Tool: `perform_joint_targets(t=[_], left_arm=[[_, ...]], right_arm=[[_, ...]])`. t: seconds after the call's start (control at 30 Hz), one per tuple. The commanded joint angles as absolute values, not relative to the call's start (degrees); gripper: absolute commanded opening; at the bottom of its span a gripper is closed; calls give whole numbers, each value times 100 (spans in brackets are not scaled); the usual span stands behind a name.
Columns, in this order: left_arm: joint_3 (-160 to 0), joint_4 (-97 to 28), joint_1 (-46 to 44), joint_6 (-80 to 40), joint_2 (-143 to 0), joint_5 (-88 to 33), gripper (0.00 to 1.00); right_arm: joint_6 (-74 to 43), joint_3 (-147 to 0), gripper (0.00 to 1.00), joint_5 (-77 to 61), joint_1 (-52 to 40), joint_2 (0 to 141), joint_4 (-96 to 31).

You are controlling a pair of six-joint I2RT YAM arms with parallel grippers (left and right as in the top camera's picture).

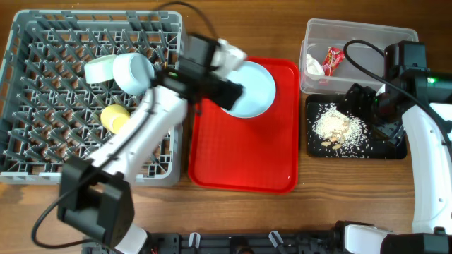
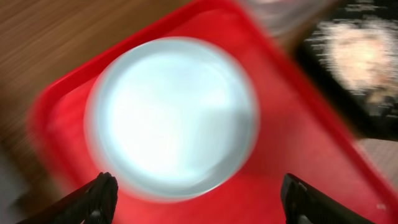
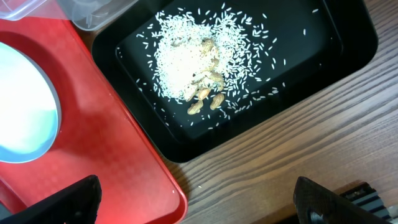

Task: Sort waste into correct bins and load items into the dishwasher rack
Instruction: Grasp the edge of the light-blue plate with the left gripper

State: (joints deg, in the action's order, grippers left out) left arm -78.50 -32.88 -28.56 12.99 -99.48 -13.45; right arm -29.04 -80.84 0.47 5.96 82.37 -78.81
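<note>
Left wrist view: the left gripper (image 2: 199, 190) is spread wide and empty, the plate (image 2: 171, 118) seen just ahead of it on the red tray (image 2: 298, 130). The near rim should be straddled squarely before closing.

Surface: brown wooden tabletop (image 1: 325, 212), grain running left to right with darker streaks, reaching every edge of the overhead view and seen again in both wrist views, under even lighting that casts only soft, short shadows on the wood.
</note>
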Motion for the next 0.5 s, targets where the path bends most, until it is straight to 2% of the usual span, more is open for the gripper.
perform_joint_targets(t=[0.0, 0.2, 0.47], left_arm=[[-7876, -2915, -3444, 1326, -10420, -1321, 84], [-7876, -2438, -4014, 1326, -11349, -429, 86], [-7876, -2630, -4093, 1306, -11885, -309, 82]], right_arm=[[-2851, -8169, 100, 106, 598, 8206, -7872], [-2849, -8169, 100, 38, 598, 8206, -7872], [-2849, -8169, 100, 38, 598, 8206, -7872]])
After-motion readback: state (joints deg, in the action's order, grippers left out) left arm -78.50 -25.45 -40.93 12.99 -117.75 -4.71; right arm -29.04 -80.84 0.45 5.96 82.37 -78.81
